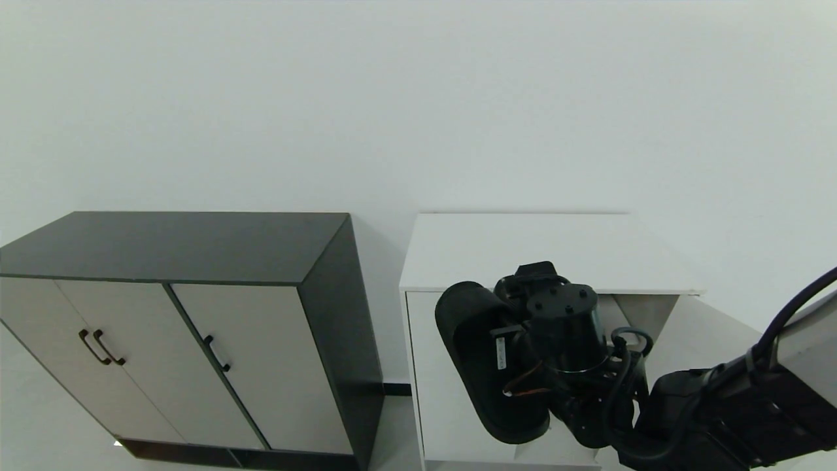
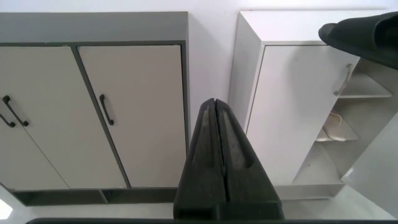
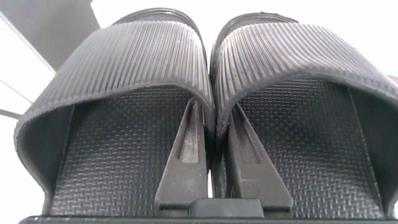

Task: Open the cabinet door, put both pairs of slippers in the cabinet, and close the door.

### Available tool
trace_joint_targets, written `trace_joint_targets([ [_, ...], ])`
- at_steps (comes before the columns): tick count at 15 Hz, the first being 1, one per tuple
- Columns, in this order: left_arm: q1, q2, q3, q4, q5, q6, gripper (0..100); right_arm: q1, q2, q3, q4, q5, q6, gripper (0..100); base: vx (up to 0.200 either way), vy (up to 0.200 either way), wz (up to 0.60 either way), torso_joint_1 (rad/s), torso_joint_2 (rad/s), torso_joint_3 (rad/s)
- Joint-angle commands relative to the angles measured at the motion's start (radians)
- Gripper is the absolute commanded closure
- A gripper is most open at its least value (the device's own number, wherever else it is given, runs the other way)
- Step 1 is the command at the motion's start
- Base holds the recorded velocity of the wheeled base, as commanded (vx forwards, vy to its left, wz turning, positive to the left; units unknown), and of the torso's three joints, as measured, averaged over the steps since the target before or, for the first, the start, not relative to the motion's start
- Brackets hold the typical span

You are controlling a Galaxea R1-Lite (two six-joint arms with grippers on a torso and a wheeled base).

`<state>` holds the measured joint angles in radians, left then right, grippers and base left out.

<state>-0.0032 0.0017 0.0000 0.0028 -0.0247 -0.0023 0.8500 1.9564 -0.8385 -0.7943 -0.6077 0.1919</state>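
The right gripper (image 3: pixel 215 158) is clenched on the pair of black slippers (image 3: pixel 205 74): one finger (image 3: pixel 183 158) reaches inside each slipper, and together they pinch the two touching inner walls, so the ribbed straps arch side by side over them. From the head view the black slippers (image 1: pixel 487 360) hang upright in the air in front of the white cabinet (image 1: pixel 543 252), near its top edge and not yet inside it. A small white label (image 1: pixel 501 353) sits at the edge of the slippers by the wrist, its print too small to read (no other writing can be made out anywhere). The white cabinet (image 2: pixel 292 37) stands with its left door (image 2: pixel 292 118) shut and its right side open, showing shelves (image 2: pixel 367 93); a pair of pale slippers (image 2: pixel 339 127) rests on one of the middle shelves. The left gripper (image 2: pixel 216 143) is squeezed closed with nothing between its fingers, held low and facing the gap between the two cabinets. To the left of the white cabinet, just beside it, is a dark cabinet (image 1: pixel 176 245) whose pale doors are all shut, each with a dark handle (image 1: pixel 217 353)
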Motion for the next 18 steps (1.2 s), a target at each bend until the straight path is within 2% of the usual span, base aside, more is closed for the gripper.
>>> trace_joint_targets([
  [1, 0.000, 0.001, 0.000, 0.000, 0.000, -0.001, 100, 0.000, 0.010, 0.002, -0.002, 0.000, 0.000, 100, 0.000, -0.200, 0.00, 0.002, 0.00, 0.002],
  [17, 0.000, 0.001, 0.000, 0.000, 0.000, -0.001, 100, 0.000, 0.007, 0.021, -0.017, 0.000, -0.002, 100, 0.000, -0.200, 0.00, 0.002, 0.00, 0.003],
  [18, 0.000, 0.001, 0.000, 0.000, 0.000, -0.001, 100, 0.000, 0.006, 0.021, -0.017, 0.000, -0.002, 100, 0.000, 0.000, 0.00, 0.000, 0.00, 0.000],
])
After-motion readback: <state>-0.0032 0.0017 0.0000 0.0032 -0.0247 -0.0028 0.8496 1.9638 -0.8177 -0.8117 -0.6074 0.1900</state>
